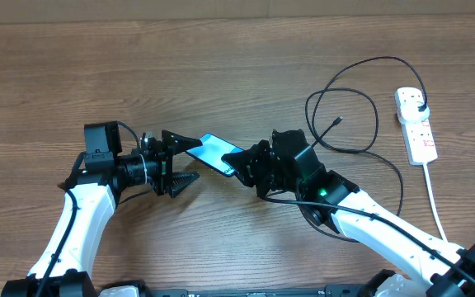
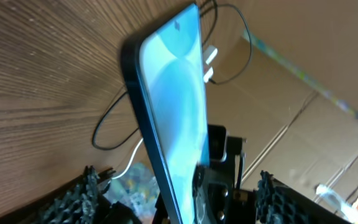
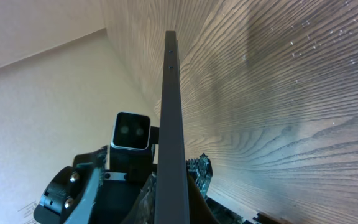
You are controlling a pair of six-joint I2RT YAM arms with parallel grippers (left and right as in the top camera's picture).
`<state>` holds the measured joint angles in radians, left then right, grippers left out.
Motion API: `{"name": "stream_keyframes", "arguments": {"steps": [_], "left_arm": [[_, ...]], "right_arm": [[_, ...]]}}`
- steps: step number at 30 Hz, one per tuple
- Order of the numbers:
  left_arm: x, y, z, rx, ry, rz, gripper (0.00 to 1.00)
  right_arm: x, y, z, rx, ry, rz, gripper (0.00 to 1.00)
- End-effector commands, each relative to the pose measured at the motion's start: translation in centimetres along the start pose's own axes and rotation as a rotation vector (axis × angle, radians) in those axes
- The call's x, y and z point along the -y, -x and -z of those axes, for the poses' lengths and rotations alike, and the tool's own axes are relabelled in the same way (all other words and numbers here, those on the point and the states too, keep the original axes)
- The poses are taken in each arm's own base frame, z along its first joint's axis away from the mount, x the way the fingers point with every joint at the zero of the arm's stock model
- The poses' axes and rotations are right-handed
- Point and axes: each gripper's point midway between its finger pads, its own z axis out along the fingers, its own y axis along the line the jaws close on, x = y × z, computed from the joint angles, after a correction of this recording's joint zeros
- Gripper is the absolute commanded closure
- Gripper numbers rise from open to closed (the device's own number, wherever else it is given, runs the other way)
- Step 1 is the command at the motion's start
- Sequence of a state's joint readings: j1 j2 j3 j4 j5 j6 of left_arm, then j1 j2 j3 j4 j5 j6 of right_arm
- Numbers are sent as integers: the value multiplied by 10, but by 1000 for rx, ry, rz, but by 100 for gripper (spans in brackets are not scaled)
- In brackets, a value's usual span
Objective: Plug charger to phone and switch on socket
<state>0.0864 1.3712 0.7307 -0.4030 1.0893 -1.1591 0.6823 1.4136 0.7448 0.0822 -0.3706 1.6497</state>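
Overhead: your right claw (image 1: pixel 242 162) is clamped on the right end of the phone (image 1: pixel 215 153) and holds it tilted above the table (image 1: pixel 221 66), about mid-table. Your left claw (image 1: pixel 190 159) faces it from the left, fingers spread wide, gripping nothing. Its upper finger sits right at the phone's left corner, and you can't tell if they touch. The charger (image 1: pixel 386 58) loops over the right side of the table. Its connector tip (image 1: pixel 337 122) lies loose, well apart from the phone, and its plug sits in the top outlet of the socket (image 1: pixel 416 125). The socket lies by the right edge with its white cord (image 1: pixel 435 206) trailing toward you.

Left wrist: the phone (image 2: pixel 173 118) fills the middle, screen lit pale blue and seen at a steep angle. The left fingers (image 2: pixel 79 199) stand far apart at the bottom corners, with the phone between them and clear of both. The dark body of the right claw is behind the phone.

Right wrist: the phone (image 3: pixel 173 112) is edge-on, running up from the bottom centre. The left arm's camera (image 3: pixel 132 130) is just beside it, with wood grain to the right. The grip point is hidden here.
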Motion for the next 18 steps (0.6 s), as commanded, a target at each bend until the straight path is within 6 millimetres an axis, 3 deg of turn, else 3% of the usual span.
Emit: {"name": "stream_keyframes", "arguments": {"steps": [1,5,10,12,18], "left_arm": [[-8,6,-6,46,43,89,21],[-8,7,-15,78,66,123,22],[10,1,-29,72,32,39,27],[11,1,-30,72,28,29,32],[11,3,-30,87,31,28,65]], "right_arm": [[-17,-13,5,-37,49,23,96],[-15,-22,3,-55,39,-47,96],[-12,-34,-1,-65,28,-104,96],[-12,-34,-1,-66,28,-105,96],[-10,-44,0,-121,9,-181,96]]}}
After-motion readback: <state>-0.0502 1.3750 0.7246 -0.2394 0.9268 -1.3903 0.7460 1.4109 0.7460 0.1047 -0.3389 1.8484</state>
